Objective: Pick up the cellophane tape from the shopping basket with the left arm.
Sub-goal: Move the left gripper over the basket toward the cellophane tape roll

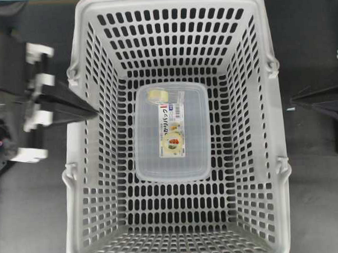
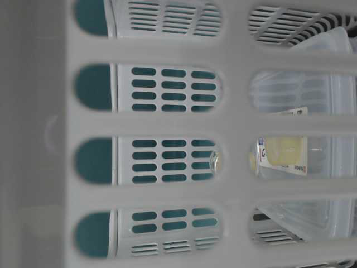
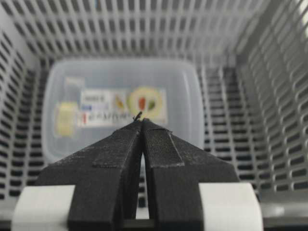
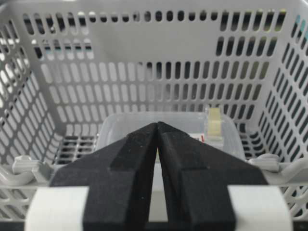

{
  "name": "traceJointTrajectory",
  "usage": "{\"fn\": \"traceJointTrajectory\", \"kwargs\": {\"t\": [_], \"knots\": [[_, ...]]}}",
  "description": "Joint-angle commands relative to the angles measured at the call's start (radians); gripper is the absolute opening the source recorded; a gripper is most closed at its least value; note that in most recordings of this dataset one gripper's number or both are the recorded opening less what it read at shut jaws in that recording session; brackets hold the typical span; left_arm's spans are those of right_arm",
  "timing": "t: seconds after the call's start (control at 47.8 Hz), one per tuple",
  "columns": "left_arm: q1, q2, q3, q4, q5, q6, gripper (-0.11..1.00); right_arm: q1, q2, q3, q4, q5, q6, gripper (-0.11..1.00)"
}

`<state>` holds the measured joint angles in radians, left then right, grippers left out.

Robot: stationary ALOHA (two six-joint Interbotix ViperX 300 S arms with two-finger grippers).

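Pale-yellow translucent ring of cellophane tape [image 1: 155, 94] sits on the lid of the clear rectangular plastic container [image 1: 171, 160], at its far-left corner in the overhead view, inside the light-grey slotted shopping basket [image 1: 98, 180]. I judge it light, stiff, slick; best pinched across the ring's outer faces. Left claw [image 1: 92, 112] pressed together, tip at the basket's rim, holding nothing. Right claw [image 4: 157, 126] likewise pressed together, outside the opposite rim. Tall walls crowd both sides; I'd descend from above, where room is open.
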<state>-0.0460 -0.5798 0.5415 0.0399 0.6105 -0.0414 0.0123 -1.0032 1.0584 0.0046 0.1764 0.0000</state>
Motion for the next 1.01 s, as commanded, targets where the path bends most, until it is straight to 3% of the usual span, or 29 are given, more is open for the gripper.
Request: {"fn": "traceJointTrajectory", "kwargs": {"t": [0.0,0.084,0.147,0.356,0.44,0.545,0.691,0.775,0.838,0.984], "knots": [[-0.009,0.086,-0.083,0.005,0.040,0.003,0.00,0.002,0.000,-0.028,0.002,0.003,0.000,0.00],[-0.009,0.146,-0.132,0.005,0.078,0.005,0.00,0.006,0.000,-0.028,0.003,0.003,0.002,0.03],[-0.006,0.187,-0.173,0.005,0.121,0.005,0.00,0.011,0.000,-0.028,0.002,0.003,0.002,0.11],[-0.002,0.299,-0.273,0.005,0.239,0.002,0.00,0.035,-0.006,-0.028,0.003,-0.002,0.014,0.69],[0.005,0.345,-0.293,0.005,0.247,0.005,0.01,0.044,-0.006,-0.028,0.003,-0.002,0.029,0.83],[0.005,0.394,-0.311,0.005,0.259,0.008,0.18,0.046,-0.006,-0.029,0.003,-0.002,0.046,0.82],[0.002,0.460,-0.342,0.005,0.262,0.017,0.64,0.049,-0.012,-0.028,0.003,-0.002,0.064,0.80],[0.005,0.499,-0.359,0.005,0.270,0.018,0.84,0.049,-0.017,-0.029,0.003,-0.002,0.064,0.80],[0.005,0.525,-0.374,0.005,0.278,0.020,0.90,0.049,-0.017,-0.029,0.003,0.000,0.064,0.80],[0.002,0.581,-0.413,0.005,0.293,0.020,0.89,0.049,-0.017,-0.028,0.003,-0.002,0.064,0.80]]}}
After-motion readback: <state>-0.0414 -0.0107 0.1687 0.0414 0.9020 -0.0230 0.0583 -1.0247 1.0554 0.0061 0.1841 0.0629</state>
